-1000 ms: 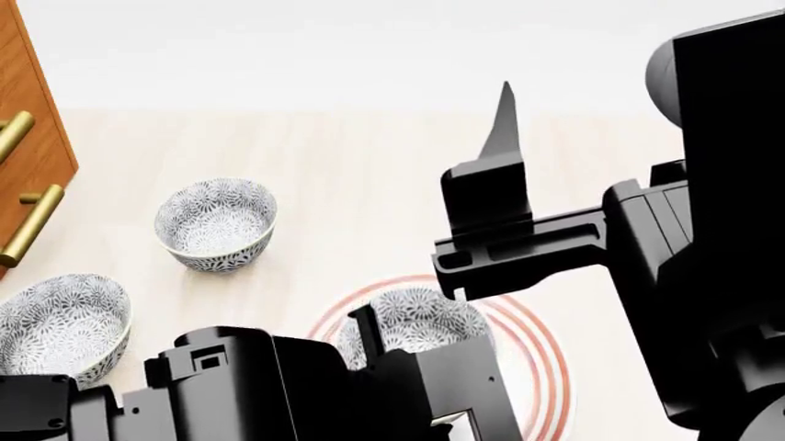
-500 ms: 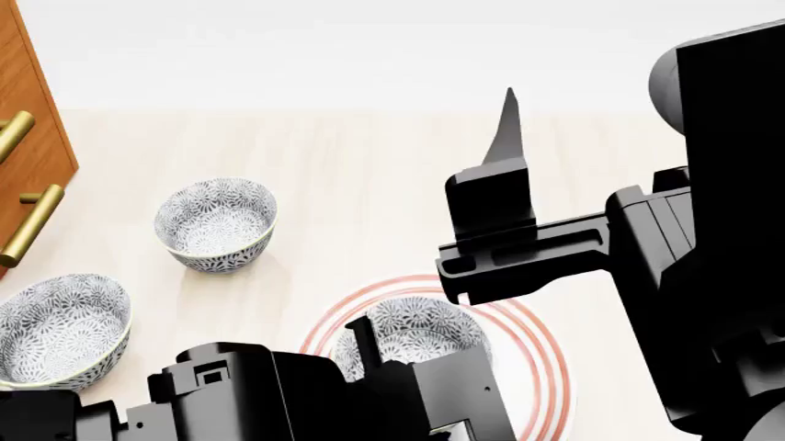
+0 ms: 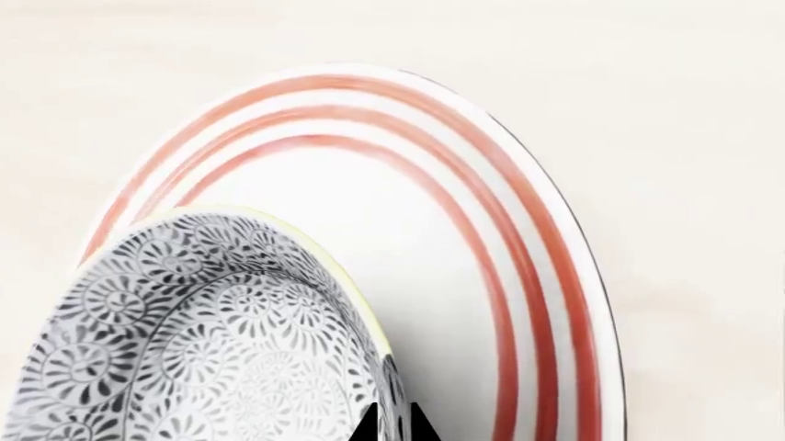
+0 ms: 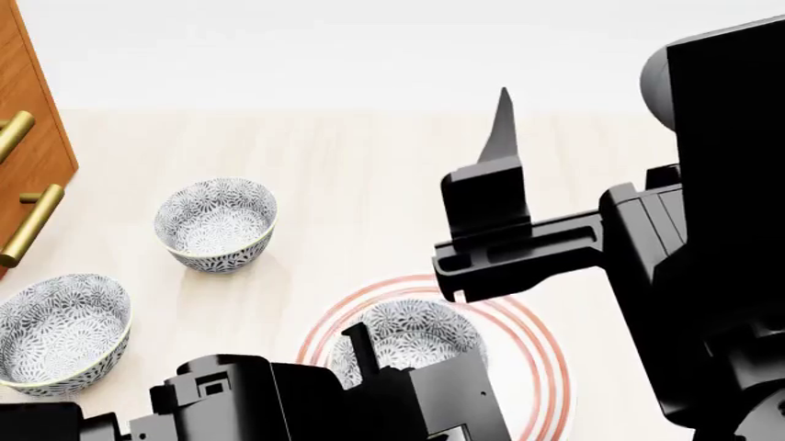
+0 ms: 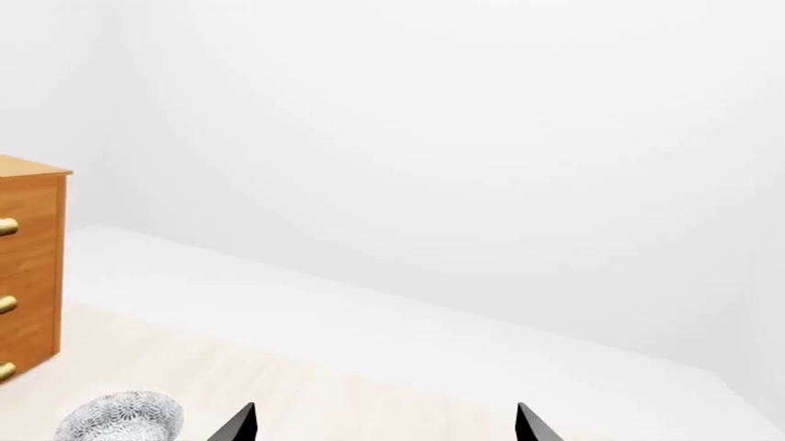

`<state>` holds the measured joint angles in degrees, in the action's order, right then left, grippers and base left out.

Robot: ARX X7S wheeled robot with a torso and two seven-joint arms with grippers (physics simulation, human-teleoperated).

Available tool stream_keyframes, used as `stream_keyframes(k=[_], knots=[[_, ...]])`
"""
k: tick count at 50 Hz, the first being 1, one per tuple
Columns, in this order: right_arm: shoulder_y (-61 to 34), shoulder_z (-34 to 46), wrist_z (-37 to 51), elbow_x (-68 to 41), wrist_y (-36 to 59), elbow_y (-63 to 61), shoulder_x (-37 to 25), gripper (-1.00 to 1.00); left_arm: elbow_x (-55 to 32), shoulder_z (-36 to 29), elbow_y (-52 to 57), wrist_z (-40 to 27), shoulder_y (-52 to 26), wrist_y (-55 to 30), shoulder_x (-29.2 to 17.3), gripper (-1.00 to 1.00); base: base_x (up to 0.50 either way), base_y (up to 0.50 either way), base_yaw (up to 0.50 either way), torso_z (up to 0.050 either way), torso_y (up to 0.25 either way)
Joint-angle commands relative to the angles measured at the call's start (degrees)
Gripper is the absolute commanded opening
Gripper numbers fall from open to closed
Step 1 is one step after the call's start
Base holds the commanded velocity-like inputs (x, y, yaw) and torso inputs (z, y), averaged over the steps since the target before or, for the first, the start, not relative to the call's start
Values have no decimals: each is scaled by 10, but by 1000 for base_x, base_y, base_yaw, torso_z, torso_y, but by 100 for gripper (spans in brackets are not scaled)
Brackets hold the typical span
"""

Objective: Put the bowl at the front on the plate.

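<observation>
The left claw (image 4: 368,354) is pinched on the rim of the bowl (image 4: 411,335), one finger (image 4: 360,344) being seen inside it, and the bowl is held over the middle of the plate (image 4: 540,367), whether touching it cannot be told. The right claw (image 5: 386,424) is held spread, well above the plate. The bowl is best lowered level until seated inside the plate's red rings, and only then let go, so that it is not tipped

1. A patterned bowl (image 4: 216,223) stands upright on the pale wooden tabletop (image 4: 356,175), left of centre and farther back.
2. A second patterned bowl (image 4: 62,331) sits nearer, at the left edge, apart from the first.
3. A wooden drawer cabinet (image 4: 28,138) with brass handles (image 4: 29,225) stands at the far left.
4. A white wall (image 5: 491,165) lies beyond.
</observation>
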<state>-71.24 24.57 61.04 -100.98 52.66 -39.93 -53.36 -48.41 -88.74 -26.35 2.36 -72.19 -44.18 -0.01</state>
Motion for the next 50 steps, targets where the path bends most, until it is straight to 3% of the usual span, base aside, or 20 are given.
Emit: stream_keyframes(k=[1,37,38,50], knots=[[-1,3,-9,8,1,5,4,100,13,3,-7,-5,7,5,0,-100,0,0,0,0,0],[-9,13,-26,25,5,20,17,100,34,2,-24,0,26,32,0,-100,0,0,0,0,0],[-10,13,-25,25,5,20,17,100,34,3,-26,-3,26,36,0,100,0,0,0,0,0],[-13,16,-26,26,6,21,21,100,27,3,-33,-2,23,41,0,100,0,0,0,0,0]])
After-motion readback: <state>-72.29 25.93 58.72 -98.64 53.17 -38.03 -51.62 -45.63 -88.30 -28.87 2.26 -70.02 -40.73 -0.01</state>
